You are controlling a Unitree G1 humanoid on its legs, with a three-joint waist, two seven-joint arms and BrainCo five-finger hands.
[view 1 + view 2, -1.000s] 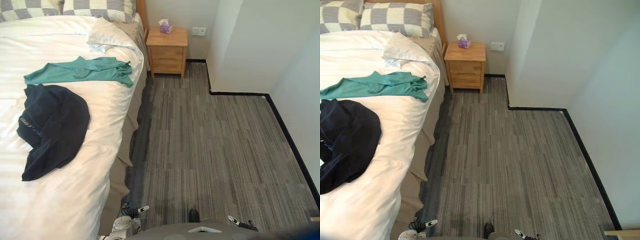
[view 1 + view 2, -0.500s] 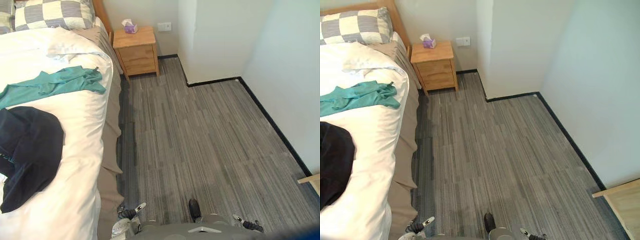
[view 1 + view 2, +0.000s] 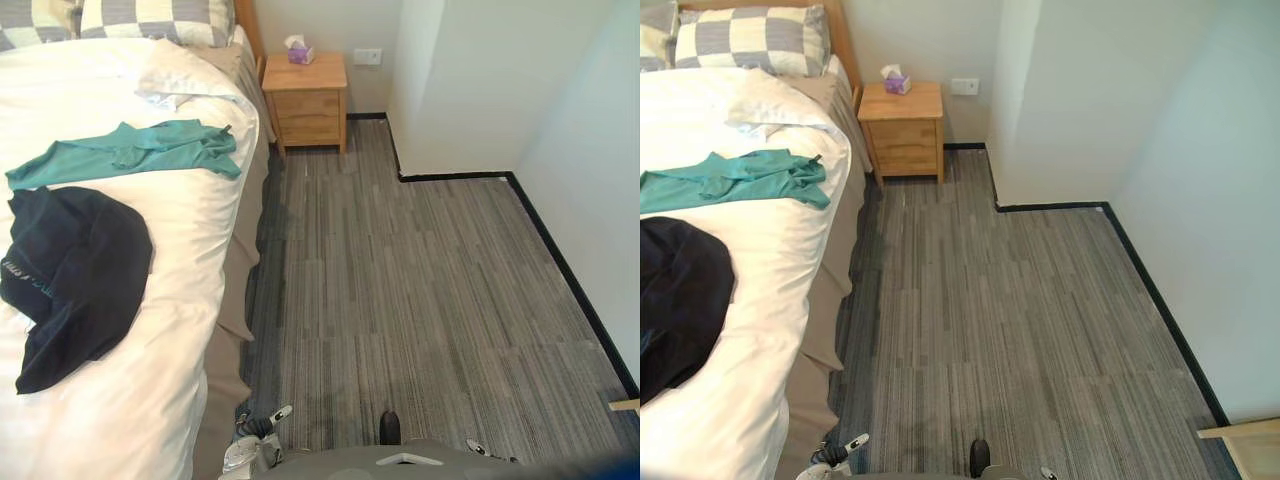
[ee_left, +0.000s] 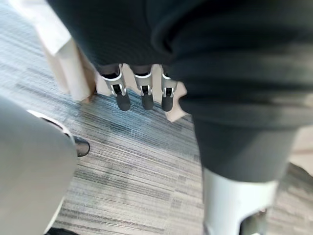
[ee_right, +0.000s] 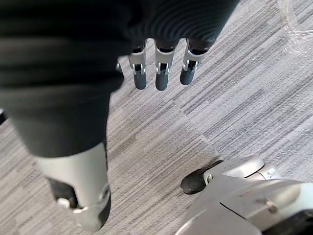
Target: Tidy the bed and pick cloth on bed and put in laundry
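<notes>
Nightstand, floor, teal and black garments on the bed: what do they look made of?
Nightstand: light wood or wood veneer, matt finish, going by the even honey tone and drawer lines. Floor: grey striped carpet tile or vinyl plank, with seams in blocks; cannot tell which. Teal garment: thin soft fabric with fine creases. Black garment: seemingly heavier soft fabric with broad folds.

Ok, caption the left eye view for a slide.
A green garment and a black garment lie on the white bed, wooden nightstand with tissue box beside it.
</notes>
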